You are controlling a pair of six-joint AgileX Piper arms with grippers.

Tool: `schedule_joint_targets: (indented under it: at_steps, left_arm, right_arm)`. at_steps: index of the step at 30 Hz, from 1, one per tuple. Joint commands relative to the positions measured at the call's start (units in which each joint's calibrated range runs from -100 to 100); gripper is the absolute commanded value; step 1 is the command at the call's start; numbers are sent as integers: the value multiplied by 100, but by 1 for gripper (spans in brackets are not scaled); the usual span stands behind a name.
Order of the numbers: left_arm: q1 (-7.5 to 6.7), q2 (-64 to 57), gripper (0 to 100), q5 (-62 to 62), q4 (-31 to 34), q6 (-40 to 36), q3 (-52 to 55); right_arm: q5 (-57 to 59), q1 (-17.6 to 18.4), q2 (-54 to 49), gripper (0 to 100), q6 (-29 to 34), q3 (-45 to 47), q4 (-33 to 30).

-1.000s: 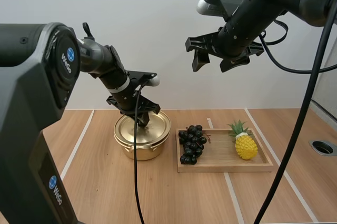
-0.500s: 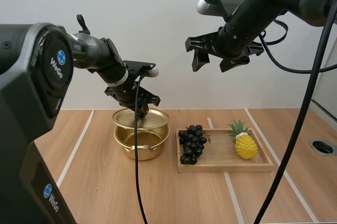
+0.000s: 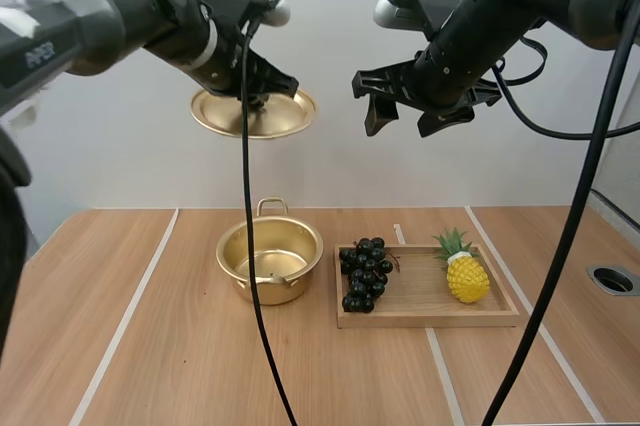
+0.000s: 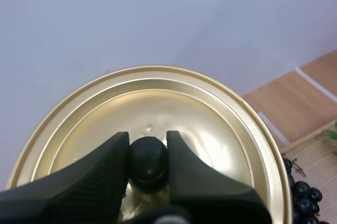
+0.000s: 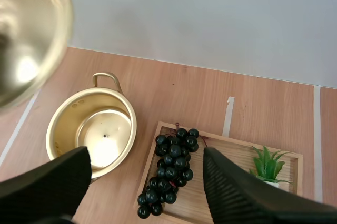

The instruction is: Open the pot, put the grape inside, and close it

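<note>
- The left arm (image 3: 120, 6) reaches in high over the desk (image 3: 180, 346). Its left fingers (image 4: 100, 171) are clamped on the black knob (image 4: 149, 161) of the lid (image 3: 253, 113), well above the pot (image 3: 270, 261).
- The pot stands open, and the grapes (image 3: 365, 271) lie on the wooden tray (image 3: 430, 318).
- The right fingers (image 5: 237, 192) stand apart, high above the tray. In the right wrist view one of them covers most of the toy pineapple (image 3: 466, 276).

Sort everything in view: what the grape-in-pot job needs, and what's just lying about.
Job: pot; lid, gripped by left hand; bunch of grapes.
Lying about: pineapple; wooden tray.
</note>
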Motion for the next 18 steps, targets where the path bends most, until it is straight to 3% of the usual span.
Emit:
schedule_joint_targets:
  at_steps: [1, 11, 18]
  left_arm:
    - [-3, -644, 0, -160, -37, -85, -487]
    - [4, -1797, 0, -1949, 754, -821, -2461]
    - [4, -1832, 0, -1920, 1229, -1035, -4249]
  right_arm:
    - [0, 2, -98, 100, -45, 36, -42]
    - [0, 2, -84, 100, -45, 173, 137]
    - [0, 2, -2, 100, -276, 585, 282]
